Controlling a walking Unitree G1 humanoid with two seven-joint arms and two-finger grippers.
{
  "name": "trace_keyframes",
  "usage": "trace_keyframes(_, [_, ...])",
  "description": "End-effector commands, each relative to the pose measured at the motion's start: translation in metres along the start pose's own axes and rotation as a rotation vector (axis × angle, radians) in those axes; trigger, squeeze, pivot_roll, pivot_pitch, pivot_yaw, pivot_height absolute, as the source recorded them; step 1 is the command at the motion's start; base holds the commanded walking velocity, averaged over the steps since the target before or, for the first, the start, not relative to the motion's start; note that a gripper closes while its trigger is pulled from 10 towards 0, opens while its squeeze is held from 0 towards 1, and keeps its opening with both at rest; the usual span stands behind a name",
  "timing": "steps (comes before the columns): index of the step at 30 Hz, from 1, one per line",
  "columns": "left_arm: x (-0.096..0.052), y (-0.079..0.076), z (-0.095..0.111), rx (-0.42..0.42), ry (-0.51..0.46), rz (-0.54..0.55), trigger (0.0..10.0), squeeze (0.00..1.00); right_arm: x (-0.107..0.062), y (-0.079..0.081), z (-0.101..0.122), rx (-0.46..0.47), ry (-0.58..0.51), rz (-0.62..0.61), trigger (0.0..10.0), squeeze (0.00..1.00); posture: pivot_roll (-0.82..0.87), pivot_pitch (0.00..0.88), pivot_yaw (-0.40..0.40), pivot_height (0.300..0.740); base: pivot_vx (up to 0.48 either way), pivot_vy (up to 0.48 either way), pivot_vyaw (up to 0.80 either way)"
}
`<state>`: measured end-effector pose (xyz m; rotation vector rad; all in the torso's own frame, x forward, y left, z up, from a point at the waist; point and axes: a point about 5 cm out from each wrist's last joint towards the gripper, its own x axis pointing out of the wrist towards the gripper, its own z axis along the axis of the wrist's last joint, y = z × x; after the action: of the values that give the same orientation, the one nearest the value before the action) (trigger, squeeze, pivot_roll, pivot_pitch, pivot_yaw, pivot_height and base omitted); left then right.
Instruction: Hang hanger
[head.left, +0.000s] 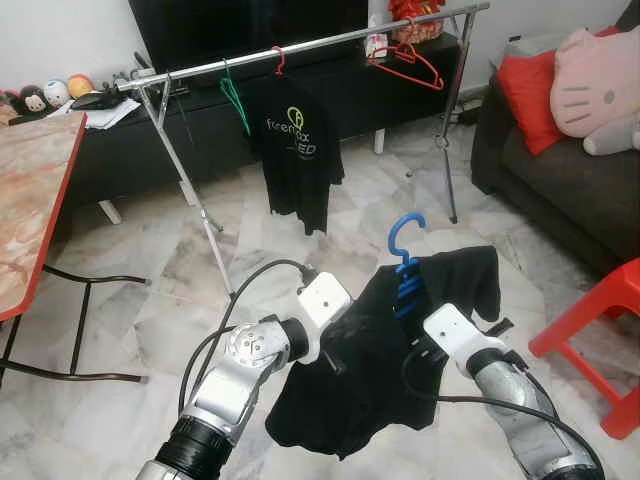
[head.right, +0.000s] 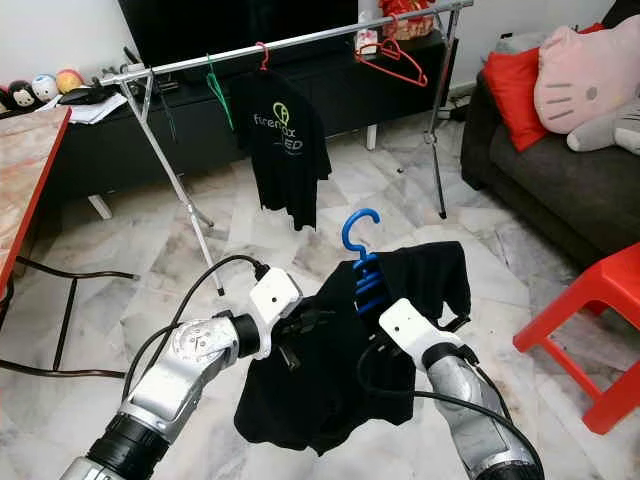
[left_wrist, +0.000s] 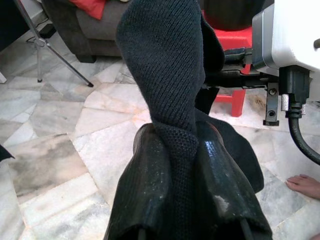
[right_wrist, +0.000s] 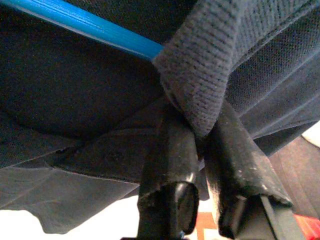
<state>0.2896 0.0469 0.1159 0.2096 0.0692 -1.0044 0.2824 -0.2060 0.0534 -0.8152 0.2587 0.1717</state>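
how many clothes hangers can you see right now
4: green wire hanger, red hanger under the black printed shirt, empty red plastic hanger, all on the rail; blue plastic hanger held up front.

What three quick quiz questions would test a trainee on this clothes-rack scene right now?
1. True or false: the blue hanger hangs on the rack rail.
2. What do the left gripper and right gripper pinch?
3. How many hangers are on the rail? A) one B) three

Key:
1. False; it is held up in front of the robot.
2. The black shirt.
3. B
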Motion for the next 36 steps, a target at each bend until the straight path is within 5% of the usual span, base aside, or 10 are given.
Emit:
trace_keyframes(1, [-0.004, 0.003, 0.011, 0.015, -0.046, 0.002, 10.0, 0.0, 0.002, -0.002, 0.003, -0.008, -0.013, -0.004, 0.0, 0.0, -0.19, 0.0, 0.068, 0.74, 0.0, 0.0, 0.0])
trace_keyframes(11, [-0.031, 0.014, -0.014, 0.089, 0.092, -0.015, 10.0, 0.0, 0.001, -0.006, 0.003, -0.055, -0.018, 0.0, 0.0, 0.0, -0.2, 0.0, 0.068, 0.74, 0.0, 0.0, 0.0])
trace_keyframes(16, [-0.059, 0.023, -0.043, 0.218, 0.299, -0.052, 10.0, 0.0, 0.001, -0.004, 0.003, -0.056, -0.022, 0.012, 0.0, 0.0, -0.19, 0.0, 0.065, 0.74, 0.0, 0.0, 0.0])
trace_keyframes(25, [-0.086, 0.03, -0.047, 0.319, 0.374, -0.22, 10.0, 0.0, 0.001, -0.007, 0.001, -0.074, -0.019, 0.025, 0.0, 0.0, -0.18, 0.0, 0.055, 0.74, 0.0, 0.0, 0.0])
trace_keyframes(30, [-0.099, 0.039, -0.038, 0.272, 0.332, -0.271, 10.0, 0.0, 0.0, -0.007, -0.003, -0.078, -0.002, 0.037, 0.0, 0.0, -0.18, 0.0, 0.051, 0.74, 0.0, 0.0, 0.0])
trace_keyframes(36, [-0.129, 0.046, -0.045, 0.174, 0.39, -0.399, 10.0, 0.0, -0.001, -0.005, -0.007, -0.081, 0.01, 0.052, 0.0, 0.0, -0.19, 0.0, 0.052, 0.74, 0.0, 0.0, 0.0])
